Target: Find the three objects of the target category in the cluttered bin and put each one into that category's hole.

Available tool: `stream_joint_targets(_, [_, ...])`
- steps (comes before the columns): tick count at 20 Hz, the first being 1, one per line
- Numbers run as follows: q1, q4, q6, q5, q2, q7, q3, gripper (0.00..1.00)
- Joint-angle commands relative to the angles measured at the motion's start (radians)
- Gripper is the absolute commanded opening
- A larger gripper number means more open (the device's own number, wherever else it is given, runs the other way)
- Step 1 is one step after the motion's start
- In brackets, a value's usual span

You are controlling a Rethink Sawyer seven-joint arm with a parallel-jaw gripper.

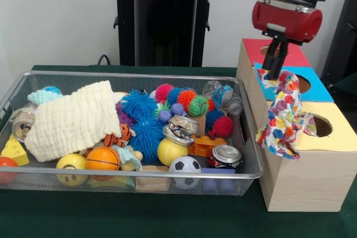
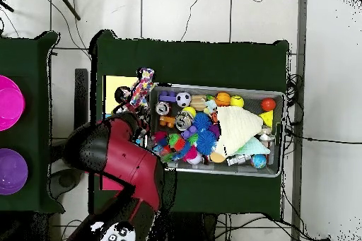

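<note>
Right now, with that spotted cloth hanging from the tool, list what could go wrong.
1. The spotted cloth hangs from the tool and drapes down the wooden box front, across the blue and yellow tops. It may bunch up rather than enter the yellow-top hole.
2. Its trailing end lies beside the wire bin rim and could snag there.
3. If released now, it might slide off the box.

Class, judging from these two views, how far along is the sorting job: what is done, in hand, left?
Done: a spotted cloth already shows in the yellow-top hole. In hand: the gripper holds a spotted cloth over the box, hanging by the blue hole, not yet dropped. Left: a cream cloth remains in the bin, possibly the same category.
</note>
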Motion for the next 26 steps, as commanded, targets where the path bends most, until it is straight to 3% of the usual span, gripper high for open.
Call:
stream_joint_targets(1, [0.042, 0.001, 0.212, -0.008, 0.012, 0.283, 0.041, 0.00])
stream_joint_targets(7, [0.050, 0.006, 0.314, -0.033, -0.046, 0.257, -0.014, 0.00])
stream_joint_targets(18, [0.135, -0.090, 0.554, -0.048, -0.067, 0.372, -0.121, 0.00])
stream_joint_targets(26, [0.138, -0.146, 0.504, -0.059, -0.012, 0.347, -0.163, 0.00])
